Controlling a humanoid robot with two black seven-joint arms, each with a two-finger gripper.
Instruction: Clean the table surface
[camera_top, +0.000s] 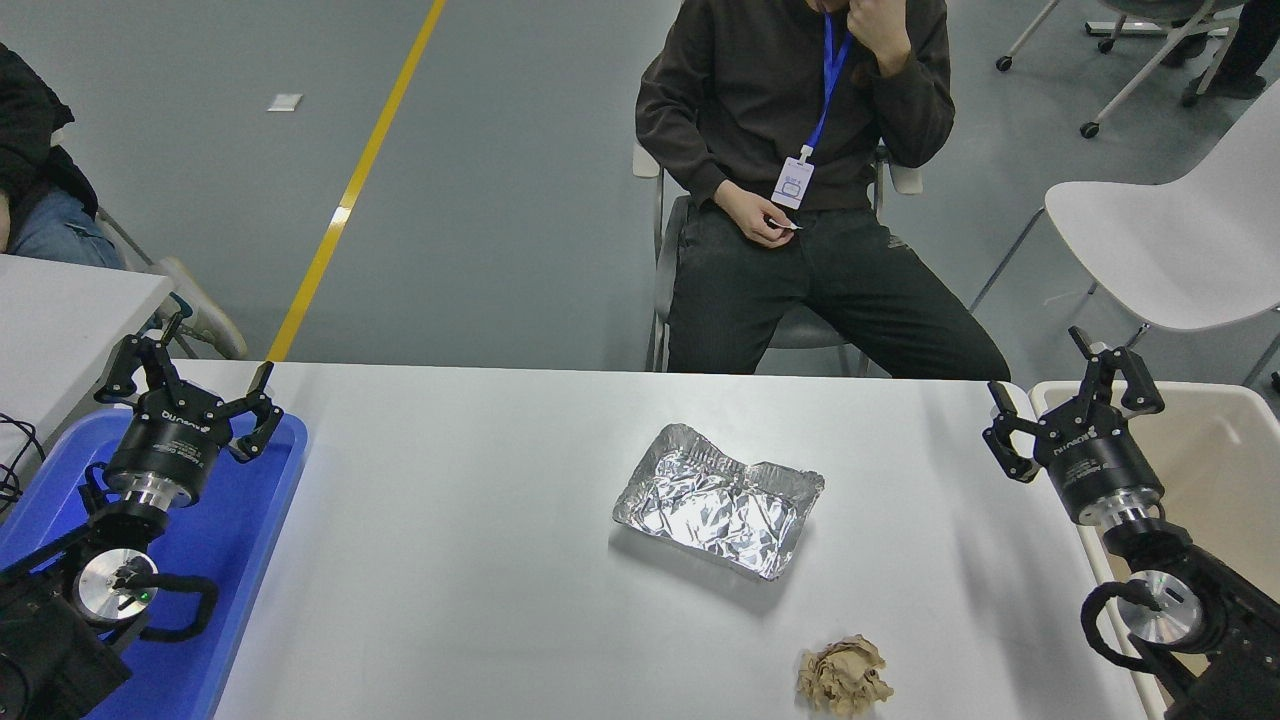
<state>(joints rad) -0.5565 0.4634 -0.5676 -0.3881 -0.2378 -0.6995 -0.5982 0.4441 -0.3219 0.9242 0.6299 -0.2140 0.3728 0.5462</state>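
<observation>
The white table surface (480, 560) fills the lower middle of the head view. A crumpled silver foil tray (718, 498) lies on it right of centre. A crumpled brown paper ball (843, 677) lies near the front edge. My right gripper (1072, 385) is open and empty, at the table's right edge, well right of the foil tray. My left gripper (190, 375) is open and empty, parked over the blue tray (235, 540) at the lower left.
A beige bin (1215, 470) stands off the table's right edge, under my right arm. A person (800, 190) sits on a chair at the far side. A white chair (1170, 240) stands at the right. A smaller white tabletop (60, 310) shows at the left.
</observation>
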